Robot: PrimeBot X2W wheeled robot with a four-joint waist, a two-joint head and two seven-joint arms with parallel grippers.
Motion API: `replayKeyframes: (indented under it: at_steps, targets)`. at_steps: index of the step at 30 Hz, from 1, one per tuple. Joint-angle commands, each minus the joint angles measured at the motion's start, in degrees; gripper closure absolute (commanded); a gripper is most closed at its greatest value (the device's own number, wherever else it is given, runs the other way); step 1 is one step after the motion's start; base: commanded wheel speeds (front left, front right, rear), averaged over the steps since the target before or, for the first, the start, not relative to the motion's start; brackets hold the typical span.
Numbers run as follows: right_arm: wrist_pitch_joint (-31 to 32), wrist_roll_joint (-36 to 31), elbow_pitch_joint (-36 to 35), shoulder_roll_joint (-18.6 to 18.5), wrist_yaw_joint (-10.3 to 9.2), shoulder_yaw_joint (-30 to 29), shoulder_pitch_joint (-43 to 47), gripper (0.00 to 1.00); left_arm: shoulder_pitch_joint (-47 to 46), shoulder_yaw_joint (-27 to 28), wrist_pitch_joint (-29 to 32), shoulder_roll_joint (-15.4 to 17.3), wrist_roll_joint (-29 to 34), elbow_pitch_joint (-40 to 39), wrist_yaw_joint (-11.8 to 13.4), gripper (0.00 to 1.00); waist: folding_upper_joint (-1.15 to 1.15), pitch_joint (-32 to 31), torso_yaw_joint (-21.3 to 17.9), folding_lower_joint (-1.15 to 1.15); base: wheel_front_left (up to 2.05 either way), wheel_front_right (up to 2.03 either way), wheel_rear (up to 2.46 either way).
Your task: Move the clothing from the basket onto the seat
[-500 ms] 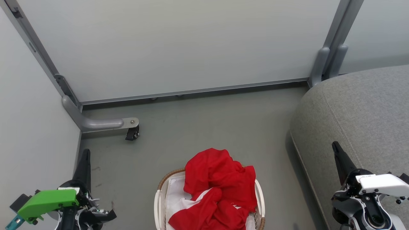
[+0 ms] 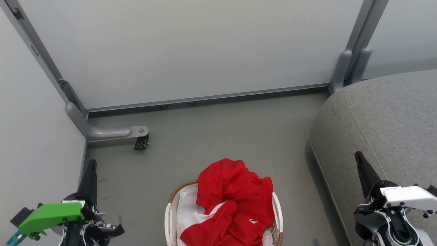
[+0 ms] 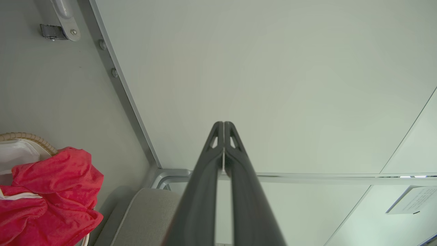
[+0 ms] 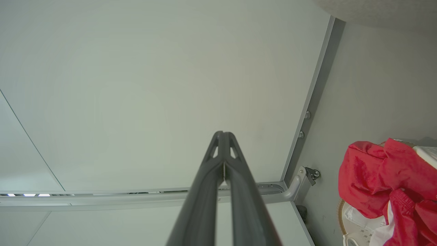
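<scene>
Clothing (image 2: 232, 201): red, white-trimmed, heaped; gripped by neither arm.

Left gripper (image 2: 91, 164): fingers pressed together along their length, holding nothing. Sits low at the left over bare floor (image 2: 222, 136), well apart from the heap.

Right gripper (image 2: 358, 158): fingers likewise closed flat on each other, empty. Tips lie over the near edge of the seat (image 2: 392, 112); whether they touch it cannot be told.

Basket (image 2: 169, 215): white, brown woven rim, white liner (image 2: 186, 205). Stands on the floor between the two arms, near the seat's left edge. Holds the whole heap, which mounds above the rim and drapes over its right side.

Seat: grey upholstered cushion at the right; no garment on the visible part.

Surround: pale wall panel (image 2: 205, 51); grey frame foot with caster (image 2: 141, 143).

Progress, as judged: nothing transferred. Left to do: open a gripper, reach into the basket, pinch a garment, lift, carry to the seat, release, and repeat until only the liner is left. The number of garments cannot be told.
</scene>
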Motion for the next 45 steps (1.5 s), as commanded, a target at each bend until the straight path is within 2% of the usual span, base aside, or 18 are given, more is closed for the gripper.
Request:
replayKeyframes:
  at_steps: [1, 45]
  targets:
    - [0.13, 0.18, -0.19, -0.34, 0.00, -0.07, 0.46, 1.00, -0.63, 0.10, 0.20, 0.38, -0.19, -0.09, -0.28, 1.00, 0.00, 0.00, 0.00, 0.00, 0.00, 0.00, 0.00]
    - [0.13, 0.18, -0.19, -0.34, 0.00, -0.07, 0.47, 1.00, -0.63, 0.10, 0.20, 0.38, -0.19, -0.09, -0.28, 1.00, 0.00, 0.00, 0.00, 0.00, 0.00, 0.00, 0.00]
